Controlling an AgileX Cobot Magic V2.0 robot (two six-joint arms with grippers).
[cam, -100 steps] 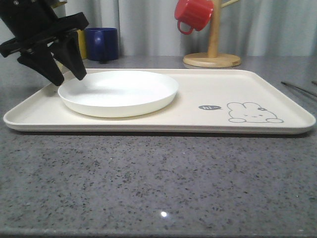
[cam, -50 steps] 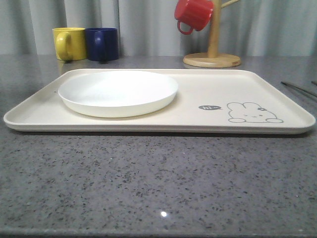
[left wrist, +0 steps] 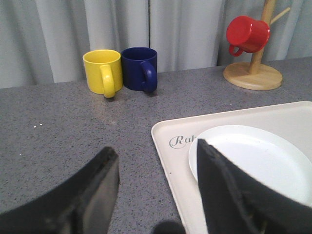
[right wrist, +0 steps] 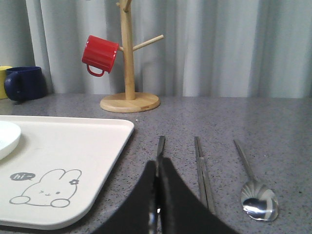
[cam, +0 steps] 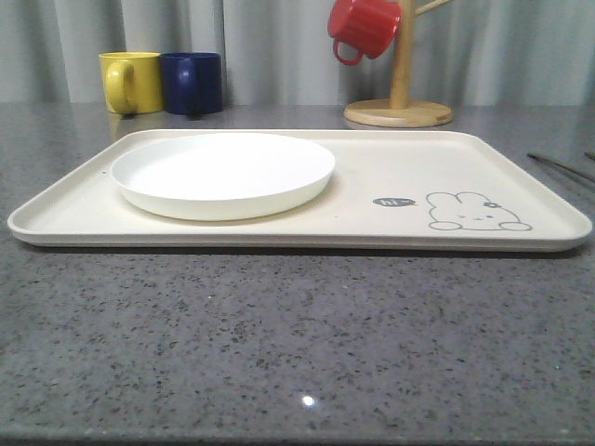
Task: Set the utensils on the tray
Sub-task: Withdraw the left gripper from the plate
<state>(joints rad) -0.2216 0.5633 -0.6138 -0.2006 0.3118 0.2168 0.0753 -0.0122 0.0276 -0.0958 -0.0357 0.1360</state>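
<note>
The cream tray with its rabbit drawing lies across the table, and the white plate rests on its left part. On the table to the right of the tray lie the fork, the two metal sticks and the spoon, side by side. My right gripper is shut, its tips in line with the fork's handle, hiding the fork's near end. My left gripper is open and raised, out of the front view, with nothing between its fingers.
A yellow mug and a blue mug stand behind the tray at the back left. A wooden mug tree with a red mug stands at the back. A thin metal utensil shows at the right edge.
My left gripper, which stood open at the plate's far left rim a second ago, has left the front view. The plate stays on the tray.
</note>
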